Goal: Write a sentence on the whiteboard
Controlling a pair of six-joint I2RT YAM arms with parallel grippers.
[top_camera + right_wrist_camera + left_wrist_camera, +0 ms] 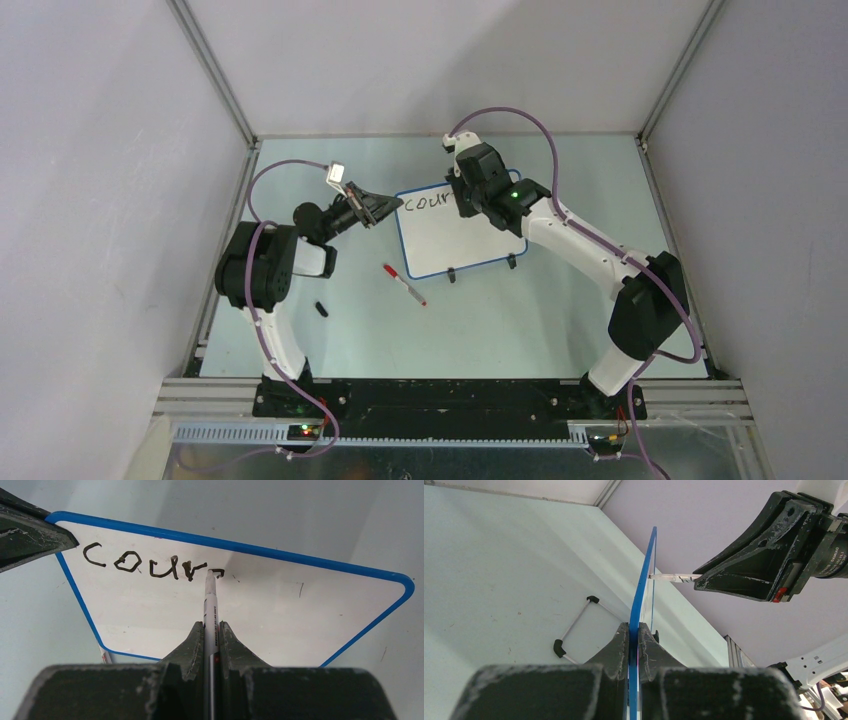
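The whiteboard [455,240], white with a blue rim, stands tilted at mid table. The sentence [145,565] reads "cour" in black, with a fresh stroke beginning beside it. My left gripper [385,207] is shut on the board's upper left corner; the blue rim [644,580] runs between its jaws in the left wrist view [634,630]. My right gripper [211,627] is shut on a white marker [210,605], whose tip touches the board just right of the "r". The right gripper also shows over the board's top in the top view [465,200].
A red-capped marker [405,284] lies on the table in front of the board's left side. A small black cap [321,308] lies nearer the left arm. The board's black feet [452,275] rest on the table. Enclosure walls stand at the back, left and right.
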